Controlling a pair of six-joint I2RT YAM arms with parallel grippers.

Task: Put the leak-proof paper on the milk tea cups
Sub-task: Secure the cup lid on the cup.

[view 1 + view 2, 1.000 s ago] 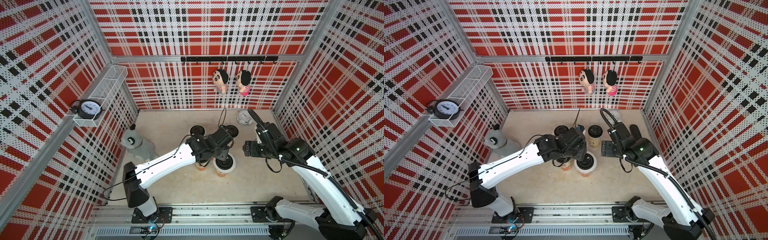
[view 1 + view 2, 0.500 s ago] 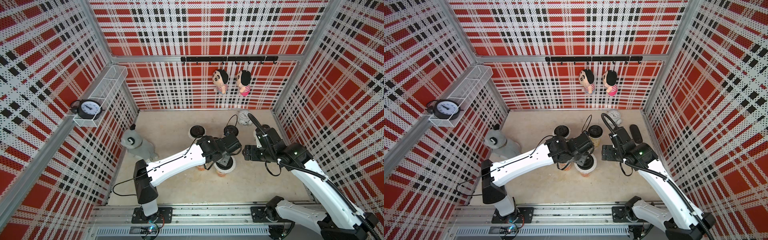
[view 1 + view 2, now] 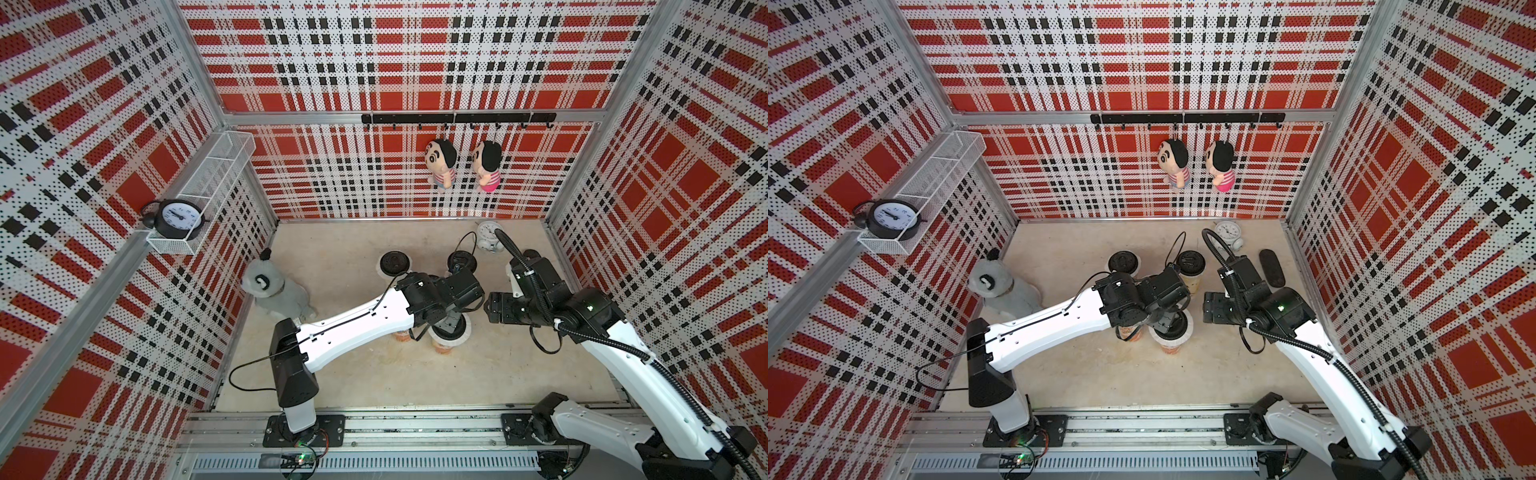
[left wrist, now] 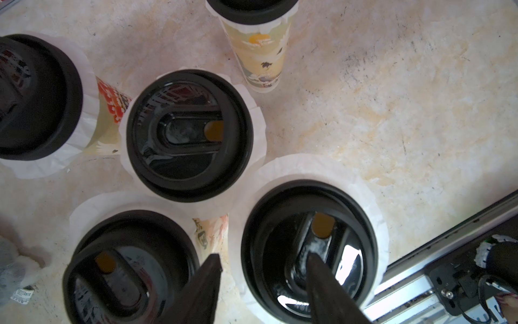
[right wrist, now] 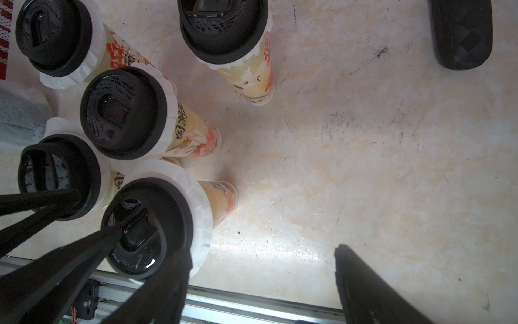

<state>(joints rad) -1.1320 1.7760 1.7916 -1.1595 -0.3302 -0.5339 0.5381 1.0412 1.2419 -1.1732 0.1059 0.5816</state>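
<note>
Several milk tea cups (image 4: pixel 259 64) stand clustered mid-table, each capped by a black lid (image 4: pixel 187 134) with leak-proof paper (image 4: pixel 361 193) frilled out beneath it. My left gripper (image 4: pixel 263 256) hangs open over the front cup (image 3: pixel 451 334) (image 3: pixel 1171 332). One of its fingers (image 5: pixel 84 246) points into that lid's recess, and the other sits over the gap beside the neighbouring cup. My right gripper (image 5: pixel 261 250) is open and empty, just right of the same cup (image 5: pixel 148 232), with one finger next to its paper (image 5: pixel 200 213). In both top views it (image 3: pixel 492 307) (image 3: pixel 1210 307) hovers beside the cluster.
A small white alarm clock (image 3: pixel 488 235) stands at the back wall. A black oval object (image 5: pixel 462 33) (image 3: pixel 1271 268) lies at the back right. A grey plush toy (image 3: pixel 270 291) sits at the left wall. The metal rail (image 5: pixel 252 305) runs along the front edge.
My left arm has come down slightly over the front cup and its jaws have narrowed a little. The right gripper has come down slightly.
</note>
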